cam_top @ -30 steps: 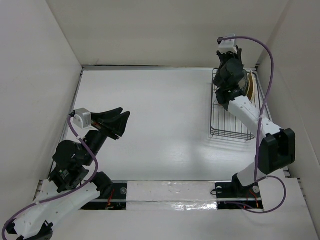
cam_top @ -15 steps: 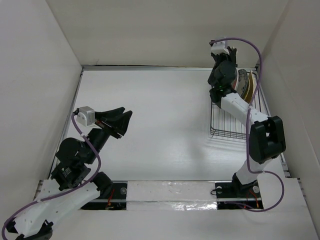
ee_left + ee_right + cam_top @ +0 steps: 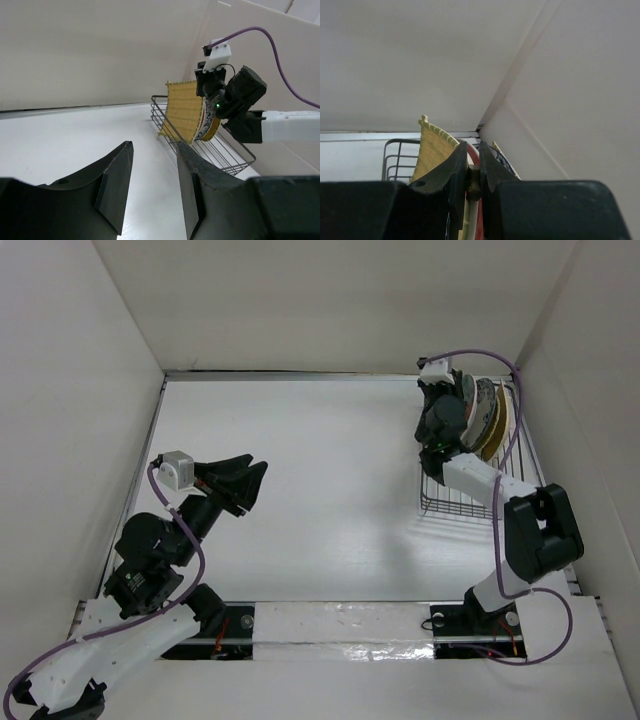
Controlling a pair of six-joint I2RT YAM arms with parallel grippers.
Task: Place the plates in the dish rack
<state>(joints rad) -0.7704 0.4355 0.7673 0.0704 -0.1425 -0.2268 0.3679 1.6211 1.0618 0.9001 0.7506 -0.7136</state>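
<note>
The right gripper (image 3: 473, 150) has its fingers pinched almost together on the edge of the square yellow plate. That plate stands on edge at the far end of the dish rack (image 3: 455, 502) — just beside a red-rimmed plate, also upright, with other plates (image 3: 490, 410) packed behind it. The left gripper (image 3: 154, 146) hangs above the white table (image 3: 330, 460), well apart from the rack, its fingers spread with nothing between them.
</note>
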